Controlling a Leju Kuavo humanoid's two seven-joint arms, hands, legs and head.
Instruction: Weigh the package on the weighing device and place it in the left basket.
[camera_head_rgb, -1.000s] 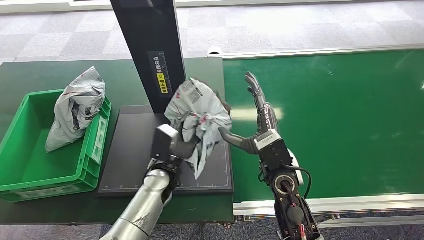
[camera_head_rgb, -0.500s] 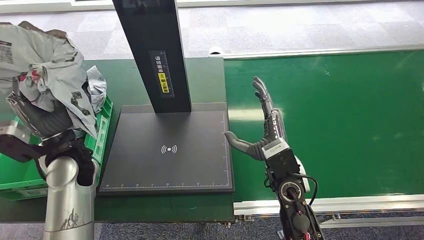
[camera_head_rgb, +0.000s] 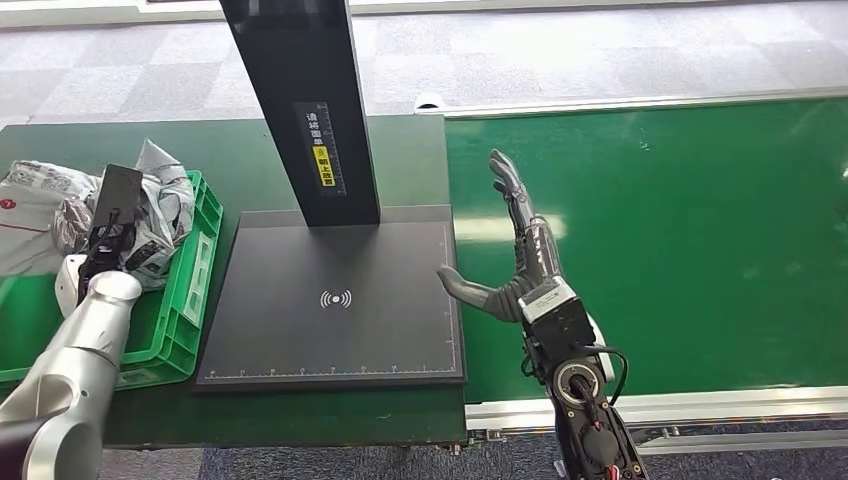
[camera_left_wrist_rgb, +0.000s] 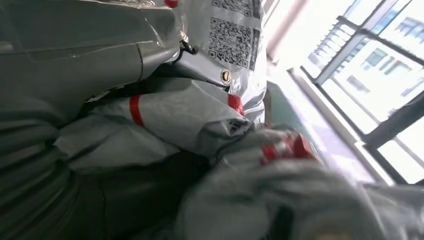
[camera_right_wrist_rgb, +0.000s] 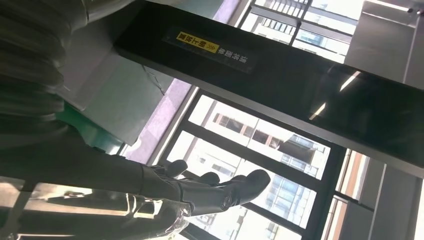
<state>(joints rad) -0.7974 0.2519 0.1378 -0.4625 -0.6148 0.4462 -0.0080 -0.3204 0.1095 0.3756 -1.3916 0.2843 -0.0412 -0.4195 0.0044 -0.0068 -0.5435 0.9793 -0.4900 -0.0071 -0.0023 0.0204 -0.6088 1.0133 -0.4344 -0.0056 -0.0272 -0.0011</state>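
Left hand (camera_head_rgb: 105, 235) over the green basket (camera_head_rgb: 185, 300), apparently closed on the grey package (camera_head_rgb: 35, 205), though fingers mostly hidden behind the wrist camera. Package crumpled, above the basket's far left part, beside 1 other grey bag (camera_head_rgb: 165, 200) leaning in the basket. Right hand (camera_head_rgb: 515, 245) holding nothing, fingers spread, beside the bare black scale platform (camera_head_rgb: 335, 300) on the green conveyor (camera_head_rgb: 680, 230).

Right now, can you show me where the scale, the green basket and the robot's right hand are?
scale (camera_head_rgb: 300, 335), head view, bare black platform.
basket (camera_head_rgb: 196, 262), head view, green right wall.
right hand (camera_head_rgb: 512, 262), head view, middle of the open hand.
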